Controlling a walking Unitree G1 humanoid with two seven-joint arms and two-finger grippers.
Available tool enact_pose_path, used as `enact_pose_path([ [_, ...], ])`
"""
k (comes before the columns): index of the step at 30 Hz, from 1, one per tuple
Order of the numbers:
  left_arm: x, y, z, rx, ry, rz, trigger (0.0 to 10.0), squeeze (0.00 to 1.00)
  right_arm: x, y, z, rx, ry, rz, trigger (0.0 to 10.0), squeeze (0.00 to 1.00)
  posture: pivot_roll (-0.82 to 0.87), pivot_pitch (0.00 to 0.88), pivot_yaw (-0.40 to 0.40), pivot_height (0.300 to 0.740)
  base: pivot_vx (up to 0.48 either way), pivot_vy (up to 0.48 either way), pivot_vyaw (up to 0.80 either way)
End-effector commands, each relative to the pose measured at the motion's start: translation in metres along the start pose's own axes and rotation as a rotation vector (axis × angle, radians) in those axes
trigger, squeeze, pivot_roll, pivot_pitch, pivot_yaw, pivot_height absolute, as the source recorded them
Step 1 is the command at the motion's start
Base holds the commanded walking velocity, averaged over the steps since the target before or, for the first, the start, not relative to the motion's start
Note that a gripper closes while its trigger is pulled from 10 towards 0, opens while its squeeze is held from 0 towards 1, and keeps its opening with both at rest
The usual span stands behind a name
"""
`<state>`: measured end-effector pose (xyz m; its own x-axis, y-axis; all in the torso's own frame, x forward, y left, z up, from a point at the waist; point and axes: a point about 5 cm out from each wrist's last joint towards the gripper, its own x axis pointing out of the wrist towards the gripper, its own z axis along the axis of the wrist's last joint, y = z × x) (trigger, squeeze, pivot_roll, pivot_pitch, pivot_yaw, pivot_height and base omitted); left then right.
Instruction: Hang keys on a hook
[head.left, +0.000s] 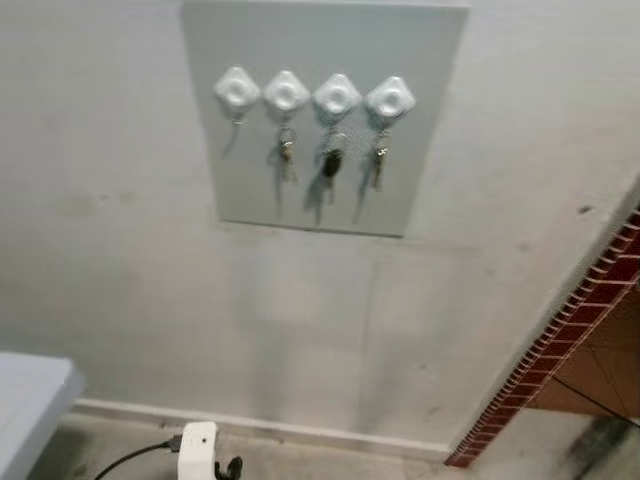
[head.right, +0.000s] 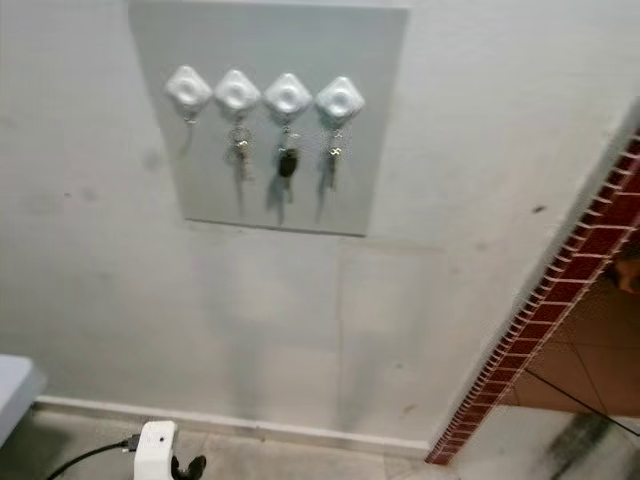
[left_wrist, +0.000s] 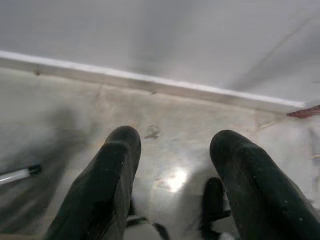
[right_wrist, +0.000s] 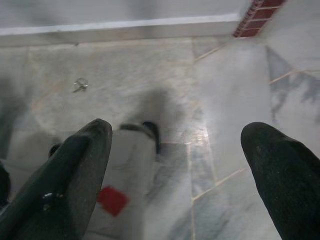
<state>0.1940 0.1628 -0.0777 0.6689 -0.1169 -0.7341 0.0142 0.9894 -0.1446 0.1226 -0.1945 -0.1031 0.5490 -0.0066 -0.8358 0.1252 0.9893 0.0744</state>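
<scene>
Hanging on the wall ahead was a grey board (head.left: 320, 190) carrying 4 white diamond-shaped hooks (head.left: 313, 95) in a row. The 3 hooks toward the robot's right each held something — a small key set (head.left: 287, 155), a dark fob (head.left: 332, 162) and another key set (head.left: 380, 160) — while the leftmost hook (head.left: 237, 90) looked bare apart from its own small prong. Both arms hung low, their wrist cameras looking at the tiled floor (right_wrist: 235, 100). The left gripper (left_wrist: 175, 165) had its jaws apart with nothing between them, and the right gripper (right_wrist: 175, 150) stood wide apart and empty as well. On the floor near the skirting lay a small glinting ring-shaped thing (left_wrist: 152, 131), seen also from the right wrist; it may have been a key ring, though it was too small to tell. The left gripper showed below the board, and a red brick edge (head.left: 570, 340) ran down on the right. By my reading, either the keys were already up — 3 hooks filled — or 1 set remained to be fetched for the bare hook; neither gripper carried keys.
</scene>
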Motion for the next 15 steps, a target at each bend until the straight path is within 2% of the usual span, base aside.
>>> enact_pose_path([
  [1,-0.0009,0.0025,-0.0019,0.004,0.01,0.005,10.0,0.0,0.0002,0.0013,-0.001,-0.001,0.008,-0.004,10.0,0.0,-0.02,0.0,-0.016,0.74,0.0,-0.48,0.0],
  [5,-0.0008,0.0029,-0.0018,0.008,0.011,0.012,10.0,0.0,0.0002,0.0011,-0.001,0.001,0.008,-0.004,10.0,0.0,-0.02,0.0,-0.016,0.74,0.0,-0.453,0.0],
  [15,-0.0009,0.0034,-0.0023,-0.025,0.009,0.026,10.0,0.0,-0.0001,0.0,-0.0014,0.001,0.011,-0.004,10.0,0.0,-0.01,0.0,-0.02,0.74,0.0,0.0,0.0],
])
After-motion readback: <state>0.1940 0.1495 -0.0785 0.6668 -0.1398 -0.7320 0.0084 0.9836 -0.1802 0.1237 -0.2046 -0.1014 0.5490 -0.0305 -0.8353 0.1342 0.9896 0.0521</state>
